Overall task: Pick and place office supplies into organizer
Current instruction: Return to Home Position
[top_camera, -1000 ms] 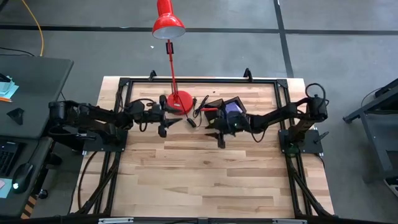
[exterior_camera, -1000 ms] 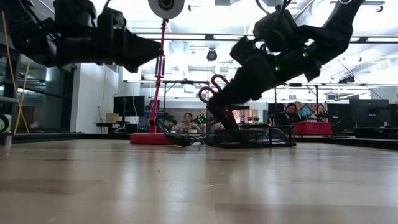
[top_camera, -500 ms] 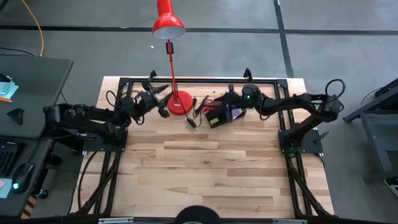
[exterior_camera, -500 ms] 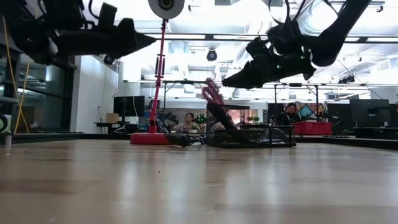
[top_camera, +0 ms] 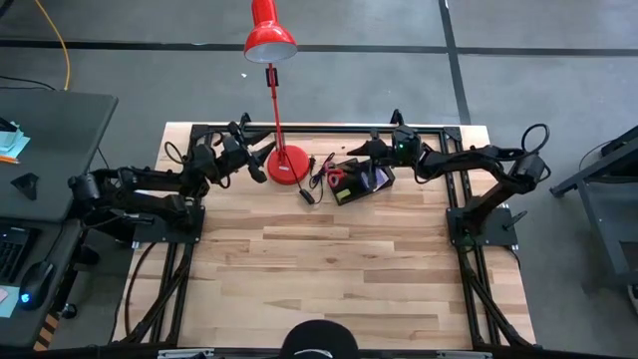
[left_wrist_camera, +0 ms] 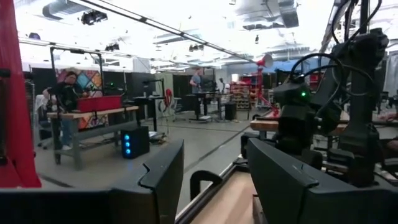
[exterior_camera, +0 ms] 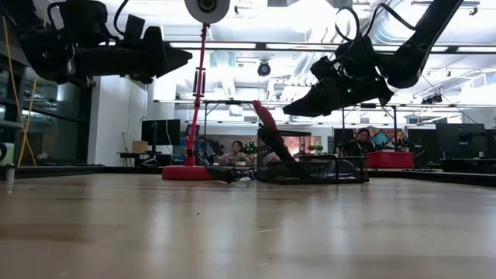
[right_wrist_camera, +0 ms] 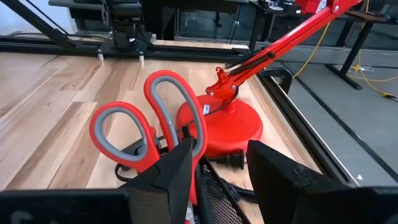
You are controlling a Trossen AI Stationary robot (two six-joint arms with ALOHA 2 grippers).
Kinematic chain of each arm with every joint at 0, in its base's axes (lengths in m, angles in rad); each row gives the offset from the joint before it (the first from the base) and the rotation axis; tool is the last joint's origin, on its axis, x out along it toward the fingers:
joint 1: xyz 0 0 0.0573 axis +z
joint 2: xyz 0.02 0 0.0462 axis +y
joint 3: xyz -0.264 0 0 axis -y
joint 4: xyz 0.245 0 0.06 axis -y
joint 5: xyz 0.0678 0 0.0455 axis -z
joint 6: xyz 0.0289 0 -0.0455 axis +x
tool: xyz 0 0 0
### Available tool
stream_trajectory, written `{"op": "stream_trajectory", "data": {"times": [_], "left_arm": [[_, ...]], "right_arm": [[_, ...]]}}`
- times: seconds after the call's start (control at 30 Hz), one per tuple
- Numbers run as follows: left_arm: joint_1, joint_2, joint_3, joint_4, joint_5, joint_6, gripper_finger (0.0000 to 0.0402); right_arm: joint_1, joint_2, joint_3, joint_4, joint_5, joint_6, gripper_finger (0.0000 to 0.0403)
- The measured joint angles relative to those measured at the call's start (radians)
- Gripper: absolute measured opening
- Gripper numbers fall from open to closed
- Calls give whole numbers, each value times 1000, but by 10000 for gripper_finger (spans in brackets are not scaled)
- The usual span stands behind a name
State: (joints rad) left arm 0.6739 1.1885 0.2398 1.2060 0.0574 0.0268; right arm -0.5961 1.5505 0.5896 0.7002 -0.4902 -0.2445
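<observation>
The organizer (top_camera: 351, 195), a black mesh tray, sits at the table's far middle, right of the red lamp base (top_camera: 287, 165). Red-handled scissors (top_camera: 334, 178) stand in it, handles (right_wrist_camera: 149, 124) up and leaning, blades down in the tray. A purple-blue pad (top_camera: 375, 177) lies in it too. My right gripper (top_camera: 357, 150) hovers open above the tray's far side, with the scissors' handles just beside one finger (right_wrist_camera: 177, 168) and nothing between the fingers. My left gripper (top_camera: 261, 150) hangs open in the air left of the lamp base, pointing slightly upward (left_wrist_camera: 214, 155).
The red desk lamp's pole (exterior_camera: 198, 93) rises between the two grippers, its shade (top_camera: 270, 38) beyond the far edge. Dark thin things and a cord (top_camera: 311, 189) lie between lamp base and organizer. A black frame (top_camera: 319, 130) borders the far edge. Bare wood (top_camera: 329, 269) fills the near half.
My right gripper has swung from the organizer's near side up and toward the far edge, away from the scissors. The scissors' handles, upright beside it before, have tipped over and now lean in the tray. My left gripper has swung toward the far edge, risen and tipped upward.
</observation>
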Motion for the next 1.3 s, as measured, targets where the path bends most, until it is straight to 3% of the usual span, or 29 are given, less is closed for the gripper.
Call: {"op": "stream_trajectory", "data": {"times": [0.3,0.53,0.7,0.9,1.13,1.3], "left_arm": [[0,0,0,-1,3,4,168],[0,18,0,-27,8,-94,168],[-4,38,0,-26,141,-172,168],[-78,40,0,-33,213,-284,168],[-257,41,0,-138,208,-234,168],[-347,40,0,-164,69,-115,168]], "right_arm": [[11,0,0,2,0,58,144],[100,0,0,58,0,81,144],[189,1,0,133,11,164,144],[306,1,0,196,94,214,144],[458,1,0,203,235,245,144],[584,1,0,203,414,247,144]]}}
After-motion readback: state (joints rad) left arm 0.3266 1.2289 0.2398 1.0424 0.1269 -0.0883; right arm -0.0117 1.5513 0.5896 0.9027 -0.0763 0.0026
